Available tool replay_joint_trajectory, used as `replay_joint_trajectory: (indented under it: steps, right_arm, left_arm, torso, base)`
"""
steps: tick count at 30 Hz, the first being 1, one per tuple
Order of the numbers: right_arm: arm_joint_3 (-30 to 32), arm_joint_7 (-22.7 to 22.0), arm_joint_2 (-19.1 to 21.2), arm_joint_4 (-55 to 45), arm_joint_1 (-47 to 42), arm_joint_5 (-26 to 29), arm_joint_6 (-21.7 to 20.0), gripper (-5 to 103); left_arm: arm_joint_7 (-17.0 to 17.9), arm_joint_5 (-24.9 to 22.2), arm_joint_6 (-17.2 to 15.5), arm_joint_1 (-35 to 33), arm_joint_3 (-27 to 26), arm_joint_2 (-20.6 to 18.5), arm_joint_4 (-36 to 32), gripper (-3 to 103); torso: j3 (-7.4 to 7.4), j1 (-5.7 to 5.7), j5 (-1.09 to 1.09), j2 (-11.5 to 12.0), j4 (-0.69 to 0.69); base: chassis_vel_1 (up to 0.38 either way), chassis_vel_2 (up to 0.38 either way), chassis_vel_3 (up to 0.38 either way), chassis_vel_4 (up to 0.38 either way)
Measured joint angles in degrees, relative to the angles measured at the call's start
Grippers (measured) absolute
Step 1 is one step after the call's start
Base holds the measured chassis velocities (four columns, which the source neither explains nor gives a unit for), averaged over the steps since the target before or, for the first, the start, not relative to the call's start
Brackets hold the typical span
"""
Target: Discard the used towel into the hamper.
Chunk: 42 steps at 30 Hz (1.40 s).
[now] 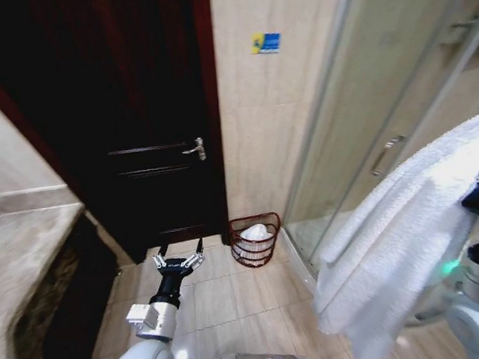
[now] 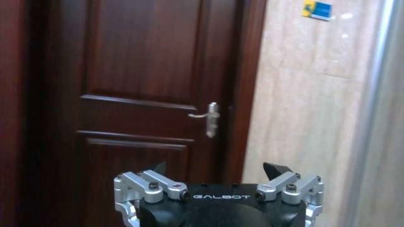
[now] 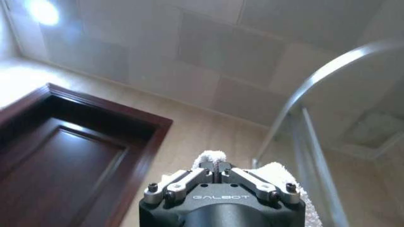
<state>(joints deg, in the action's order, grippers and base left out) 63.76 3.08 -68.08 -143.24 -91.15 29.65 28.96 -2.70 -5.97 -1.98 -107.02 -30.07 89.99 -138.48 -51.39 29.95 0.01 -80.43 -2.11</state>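
The right tool (image 3: 218,176) is clamped shut on a fold of white towel (image 1: 401,236), raised high beside the glass shower enclosure (image 1: 356,119). The towel hangs in a long drape from that tool down past the shower door. The left tool (image 1: 179,258) hangs low with its fingers spread apart and nothing between them, pointing at the dark wooden door (image 1: 133,112). The hamper (image 1: 255,240), a round reddish-brown wire basket, stands on the tiled floor (image 1: 229,299) just right of the door, against the wall. Something white lies inside the hamper.
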Motion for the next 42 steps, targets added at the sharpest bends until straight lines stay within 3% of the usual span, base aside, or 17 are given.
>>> replay_joint_trajectory:
  steps: [23,42]
  right_arm:
    - [-2.7,3.1,-0.2,0.0,0.4,-1.1,0.3,2]
    - [-2.6,3.8,-0.3,0.0,0.5,-1.2,1.0,2]
  left_arm:
    - [0.0,0.0,0.0,0.0,0.0,0.0,0.0,100]
    - [0.0,0.0,0.0,0.0,0.0,0.0,0.0,100]
  torso:
    - [0.01,-0.02,-0.01,0.0,0.02]
    - [0.0,0.0,-0.01,0.0,0.02]
  base:
    - [0.012,0.015,0.016,0.014]
    - [-0.155,0.154,0.149,-0.149]
